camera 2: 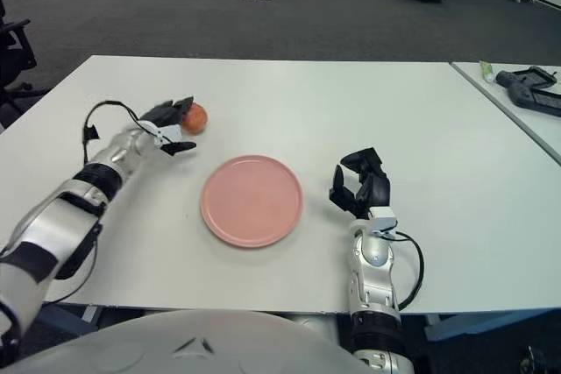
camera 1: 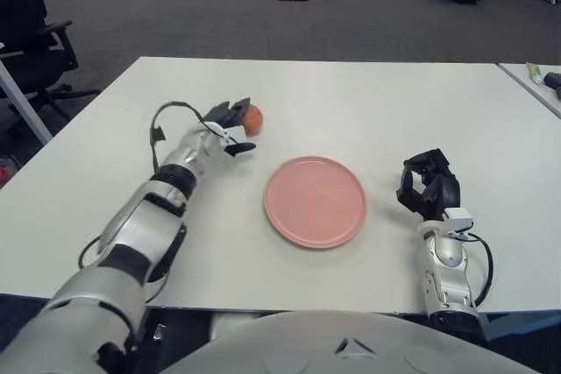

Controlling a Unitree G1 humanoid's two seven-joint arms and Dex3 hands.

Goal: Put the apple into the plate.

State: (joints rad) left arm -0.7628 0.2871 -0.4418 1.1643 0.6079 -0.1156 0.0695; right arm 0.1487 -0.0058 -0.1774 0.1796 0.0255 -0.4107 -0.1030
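Now left hand (camera 1: 230, 125) at apple (camera 1: 252, 119) on bench (camera 1: 351, 94), fingers (camera 1: 241, 147) spread around it, not clamped. Should wrap firmly before lifting toward plate (camera 1: 315, 201). Right hand (camera 1: 428, 188) idle beside plate's right.

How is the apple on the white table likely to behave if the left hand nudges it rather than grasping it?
The apple looks round and smooth, so it would probably roll across the flat table. It seems rigid, unlikely to deform. The left hand sits beside it, apparently not closed around it, so a nudge could send it away.
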